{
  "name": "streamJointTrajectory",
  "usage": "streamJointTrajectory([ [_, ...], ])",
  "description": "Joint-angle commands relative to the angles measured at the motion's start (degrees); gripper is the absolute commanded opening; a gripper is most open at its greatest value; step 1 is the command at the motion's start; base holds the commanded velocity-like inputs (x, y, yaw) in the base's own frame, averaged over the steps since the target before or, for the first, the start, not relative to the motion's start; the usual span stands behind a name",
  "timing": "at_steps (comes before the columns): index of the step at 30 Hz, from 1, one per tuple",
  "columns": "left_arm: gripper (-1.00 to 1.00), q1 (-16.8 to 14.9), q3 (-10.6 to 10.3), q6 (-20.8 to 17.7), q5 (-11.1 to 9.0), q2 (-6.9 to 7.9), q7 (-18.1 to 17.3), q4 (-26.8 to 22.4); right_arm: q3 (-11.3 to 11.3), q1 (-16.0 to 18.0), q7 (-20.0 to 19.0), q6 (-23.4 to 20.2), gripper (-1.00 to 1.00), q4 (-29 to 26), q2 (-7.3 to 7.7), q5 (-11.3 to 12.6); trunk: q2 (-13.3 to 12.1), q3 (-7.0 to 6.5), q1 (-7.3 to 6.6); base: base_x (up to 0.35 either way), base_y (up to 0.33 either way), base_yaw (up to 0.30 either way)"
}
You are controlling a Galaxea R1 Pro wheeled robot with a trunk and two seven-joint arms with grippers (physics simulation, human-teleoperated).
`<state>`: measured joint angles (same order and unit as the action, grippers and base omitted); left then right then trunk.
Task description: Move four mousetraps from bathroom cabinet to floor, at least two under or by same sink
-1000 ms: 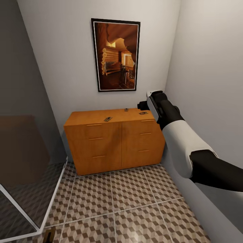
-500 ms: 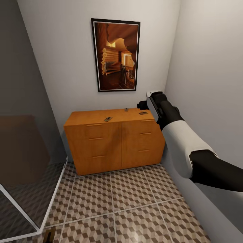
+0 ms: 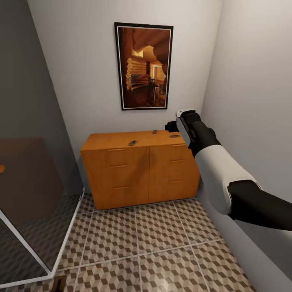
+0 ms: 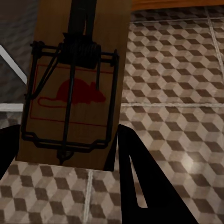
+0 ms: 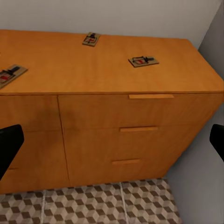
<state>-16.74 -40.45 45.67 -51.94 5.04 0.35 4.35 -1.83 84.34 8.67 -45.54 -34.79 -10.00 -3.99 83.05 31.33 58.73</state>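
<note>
While clamped in the left tool [image 4: 70, 158] over the cube-patterned brown-and-beige tiled floor [image 4: 177, 84], one flat brown wooden mousetrap [image 4: 74, 88] hung lengthwise; three others [image 5: 143, 60] lay nearer the right tool [image 5: 112, 140], fingers apart, atop the orange-brown wooden cabinet [image 5: 93, 116].

Three mousetraps lie on the cabinet [image 5: 107, 65] top; one [image 5: 91, 39] near the back edge, one [image 5: 143, 60] toward the right end, one [image 5: 10, 74] close to the front edge, all well apart; below the top, slot-handled drawers [image 5: 140, 135] face the camera; tiled floor [image 5: 102, 207] meets the cabinet's base; dark fingertips [image 5: 9, 147] of the right hand show far apart at both sides, nothing between them.
</note>
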Motion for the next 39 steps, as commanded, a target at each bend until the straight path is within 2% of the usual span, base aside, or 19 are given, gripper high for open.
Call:
streamJointTrajectory([
  [1, -1.0, -0.1, -0.4, 0.2, 0.0, -0.03, 0.4, 0.1, -0.1, 0.0, -0.1, -0.3, 1.0, 0.0, 0.0, -0.4, 0.0, 0.06, 0.0, 0.0, 0.0, 0.057],
  [10, -1.0, -0.1, -0.4, 0.2, 0.0, -0.03, 0.4, 0.1, -0.1, 0.0, -0.1, -0.3, 1.0, 0.0, 0.0, -0.5, 0.0, 0.06, 0.0, 0.0, 0.0, 0.081],
  [39, -1.0, -0.1, -0.4, 0.2, 0.0, -0.03, 0.4, 0.1, -0.1, -0.1, -0.1, -0.1, 1.0, 0.0, 0.0, -0.5, 0.0, 0.06, 0.0, 0.0, 0.0, 0.253],
])
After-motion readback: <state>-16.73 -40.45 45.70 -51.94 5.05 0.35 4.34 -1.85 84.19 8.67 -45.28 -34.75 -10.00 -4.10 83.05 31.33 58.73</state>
